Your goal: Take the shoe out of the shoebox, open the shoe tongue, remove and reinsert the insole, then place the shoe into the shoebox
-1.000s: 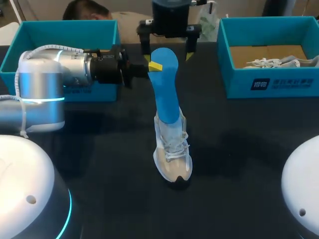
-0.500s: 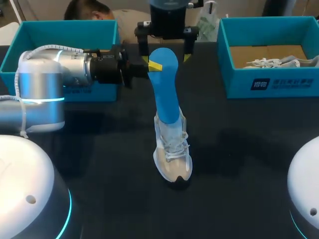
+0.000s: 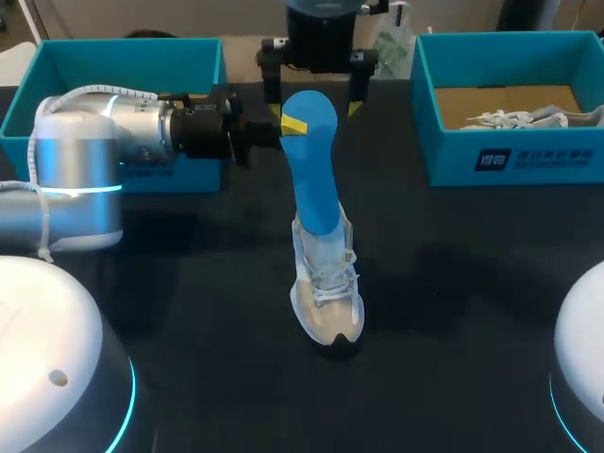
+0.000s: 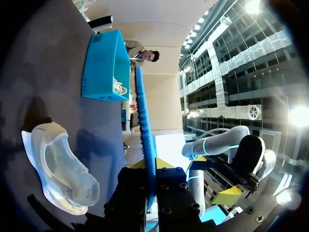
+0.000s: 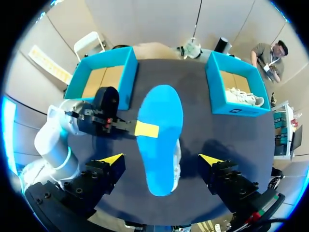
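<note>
The sneaker (image 3: 327,288) stands on the dark matte table (image 3: 453,283) between the two arm bases, toe toward the robot. It has a pale mesh upper, white laces and a beige toe cap over a dark sole tip. The blue insole (image 3: 313,179) is fully out of its collar, held in the air above the shoe, with both ends free. It looks like thin, springy foam: broad and rounded from above, a mere ribbon with a finely ridged edge when seen side-on.

The left gripper (image 3: 288,125) is clamped across the insole near its upper end, one yellow tip on each face. Whether the insole has just come out or is on its way back in cannot be told from here.

Either way, the pinch should stay flat on the foam, and any travel into the shoe should run along the insole's length so that it slides rather than buckles. The light shoe is unheld and will likely tip or drag if the push goes sideways, so the other arm could pin it.

The right gripper (image 5: 160,158) hangs above the insole's top with its fingers spread wide, touching nothing.

Beyond are two teal cardboard boxes with brown floors. The left shoebox (image 3: 123,52) looks empty, and the right shoebox (image 3: 528,156) holds a second sneaker (image 3: 514,118).
</note>
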`<state>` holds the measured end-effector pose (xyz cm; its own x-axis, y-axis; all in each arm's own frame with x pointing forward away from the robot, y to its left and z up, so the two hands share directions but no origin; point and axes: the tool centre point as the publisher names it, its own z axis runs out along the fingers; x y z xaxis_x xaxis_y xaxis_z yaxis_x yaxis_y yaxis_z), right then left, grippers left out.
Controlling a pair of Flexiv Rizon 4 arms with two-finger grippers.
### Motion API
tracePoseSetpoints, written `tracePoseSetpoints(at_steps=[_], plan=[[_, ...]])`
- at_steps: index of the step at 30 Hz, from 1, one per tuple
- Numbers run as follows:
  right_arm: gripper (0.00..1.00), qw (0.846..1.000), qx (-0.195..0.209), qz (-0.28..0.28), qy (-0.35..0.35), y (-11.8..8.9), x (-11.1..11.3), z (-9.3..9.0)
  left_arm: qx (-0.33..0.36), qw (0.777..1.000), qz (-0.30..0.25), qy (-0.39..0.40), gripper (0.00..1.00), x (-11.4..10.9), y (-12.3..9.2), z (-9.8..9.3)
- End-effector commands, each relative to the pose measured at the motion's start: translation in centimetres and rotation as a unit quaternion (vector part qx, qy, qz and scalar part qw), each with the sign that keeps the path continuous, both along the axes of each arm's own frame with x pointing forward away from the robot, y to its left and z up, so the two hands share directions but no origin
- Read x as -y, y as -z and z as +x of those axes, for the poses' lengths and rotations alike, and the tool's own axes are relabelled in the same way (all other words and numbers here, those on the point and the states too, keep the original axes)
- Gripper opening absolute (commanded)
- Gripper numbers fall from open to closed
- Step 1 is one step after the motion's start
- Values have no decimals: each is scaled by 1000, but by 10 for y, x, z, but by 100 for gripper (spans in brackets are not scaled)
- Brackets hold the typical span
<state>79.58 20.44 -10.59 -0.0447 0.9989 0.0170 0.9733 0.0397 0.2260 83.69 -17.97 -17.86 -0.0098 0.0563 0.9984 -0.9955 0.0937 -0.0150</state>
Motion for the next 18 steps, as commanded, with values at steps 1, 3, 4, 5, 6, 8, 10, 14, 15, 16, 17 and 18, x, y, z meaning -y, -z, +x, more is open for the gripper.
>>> tracePoseSetpoints(at_steps=[1, 3, 4, 5, 6, 8, 10, 14, 15, 16, 17, 18], plan=[[100, 1000, 8, 29, -1, -2, 15, -3, 0, 1000, 1, -1, 0, 1, 0, -1], [100, 1000, 6, 31, 1, -2, 21, -4, 0, 1000, 1, -1, 0, 1, 0, -1], [100, 999, 7, 38, 1, -3, 24, -4, 0, 1000, 1, -1, 0, 1, 0, -1], [100, 999, 8, 43, 4, -3, 26, -4, 0, 1000, 1, -1, 0, 1, 0, -1], [100, 999, 7, 51, 3, -4, 28, -4, 0, 1000, 1, -1, 0, 1, 0, -1], [100, 999, 7, 49, 3, -4, 32, -5, 0, 1000, 1, -1, 0, 1, 0, -1], [100, 999, 3, 52, 0, -4, 35, -5, 0, 1000, 1, -1, 0, 1, 0, -1], [100, 997, 3, 82, -3, -5, 41, -6, 0, 1000, 1, -1, 0, 1, 0, -1], [100, 996, 3, 92, -5, -5, 42, -6, 0, 1000, 1, -1, 0, 1, 0, -1], [100, 995, 4, 101, -5, -5, 43, -6, 0, 1000, 1, -1, 0, 1, 0, -1], [100, 994, 5, 110, -5, -5, 45, -6, 0, 1000, 1, -1, 0, 1, 0, -1], [100, 993, 4, 115, -6, -5, 46, -6, 0, 1000, 1, -1, 0, 1, 0, -1]])
